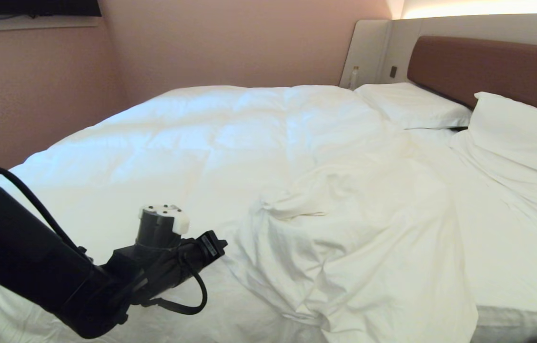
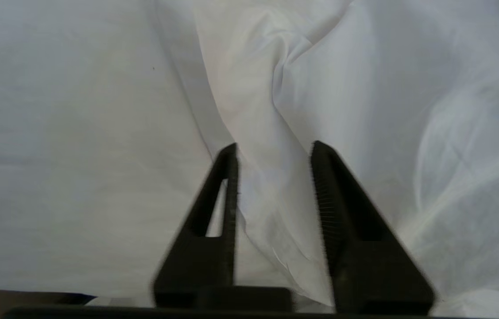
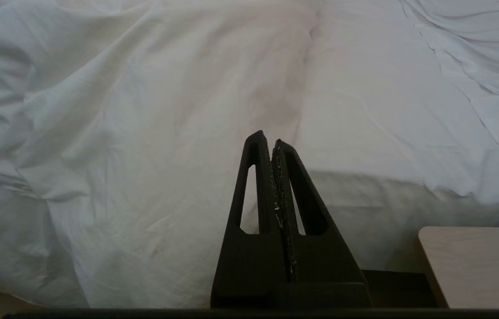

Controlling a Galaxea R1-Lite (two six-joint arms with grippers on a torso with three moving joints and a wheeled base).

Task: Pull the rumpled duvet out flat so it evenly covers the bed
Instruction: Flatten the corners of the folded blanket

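Note:
The white duvet [image 1: 211, 143] lies over the far and left part of the bed [image 1: 501, 247], smooth there. Its near edge is bunched into a rumpled heap [image 1: 344, 238] toward the middle of the near side. My left arm [image 1: 154, 257] reaches in low at the near left, just beside that heap. In the left wrist view the left gripper [image 2: 274, 148] is open, and a loose fold of the duvet [image 2: 271, 208] runs through the gap between its fingers. The right gripper [image 3: 268, 141] is shut and empty, held off the bed's side, facing the duvet [image 3: 143, 133].
Two white pillows [image 1: 411, 105] [image 1: 525, 128] lie at the brown headboard [image 1: 487, 66]. Bare mattress sheet shows on the right near them. A small bottle [image 1: 354, 76] stands on the ledge by the grey panel. A pale wooden table corner [image 3: 479, 266] sits beside the right gripper. Pink walls close in behind and to the left.

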